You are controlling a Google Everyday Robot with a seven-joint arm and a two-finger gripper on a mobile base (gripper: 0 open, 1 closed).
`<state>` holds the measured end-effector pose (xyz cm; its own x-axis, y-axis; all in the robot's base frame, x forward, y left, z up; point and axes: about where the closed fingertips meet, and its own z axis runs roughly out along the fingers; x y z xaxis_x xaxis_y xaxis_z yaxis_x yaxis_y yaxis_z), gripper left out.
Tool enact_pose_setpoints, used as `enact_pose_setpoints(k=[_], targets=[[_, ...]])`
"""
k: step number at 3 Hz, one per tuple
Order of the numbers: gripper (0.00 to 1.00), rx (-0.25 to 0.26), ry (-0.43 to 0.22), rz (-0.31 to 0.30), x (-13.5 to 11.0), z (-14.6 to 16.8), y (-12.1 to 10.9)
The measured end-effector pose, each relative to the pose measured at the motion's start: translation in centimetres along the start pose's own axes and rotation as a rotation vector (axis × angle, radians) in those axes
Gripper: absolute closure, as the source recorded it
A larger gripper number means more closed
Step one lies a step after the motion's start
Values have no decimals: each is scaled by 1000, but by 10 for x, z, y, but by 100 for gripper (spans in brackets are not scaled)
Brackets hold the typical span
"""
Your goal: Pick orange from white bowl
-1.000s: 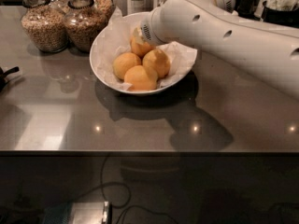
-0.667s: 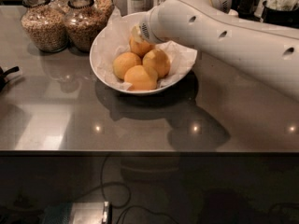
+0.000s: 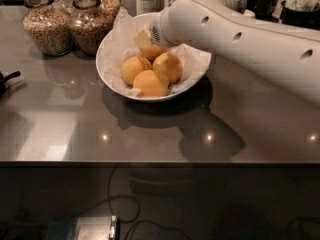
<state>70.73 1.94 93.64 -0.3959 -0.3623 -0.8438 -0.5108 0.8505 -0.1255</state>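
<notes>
The white bowl [image 3: 112, 76], lined with crinkled white paper, stands on the grey counter and holds several oranges. Three lie in front: left [image 3: 135, 69], front [image 3: 151, 83] and right [image 3: 169, 65]. A fourth orange [image 3: 152, 52] lies at the back, partly hidden. My white arm [image 3: 235, 34] reaches in from the right over the bowl. My gripper [image 3: 144, 39] is at the bowl's back, directly on top of the back orange and touching or nearly touching it.
Two glass jars of grain [image 3: 47, 26] [image 3: 92, 24] stand just left of and behind the bowl. A black object [image 3: 6, 81] lies at the counter's left edge. Dark containers [image 3: 300, 6] stand at the back right. The counter's front edge [image 3: 160, 162] runs across the view.
My arm has barely moved over the back orange. The bowl and the oranges have not moved.
</notes>
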Motion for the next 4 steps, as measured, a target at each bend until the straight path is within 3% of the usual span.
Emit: enact_pose_setpoints(k=[2, 3, 4], targets=[[34, 64, 74, 70, 39, 14, -18], [43, 67, 77, 70, 38, 13, -20], [35, 69, 78, 70, 37, 15, -21]])
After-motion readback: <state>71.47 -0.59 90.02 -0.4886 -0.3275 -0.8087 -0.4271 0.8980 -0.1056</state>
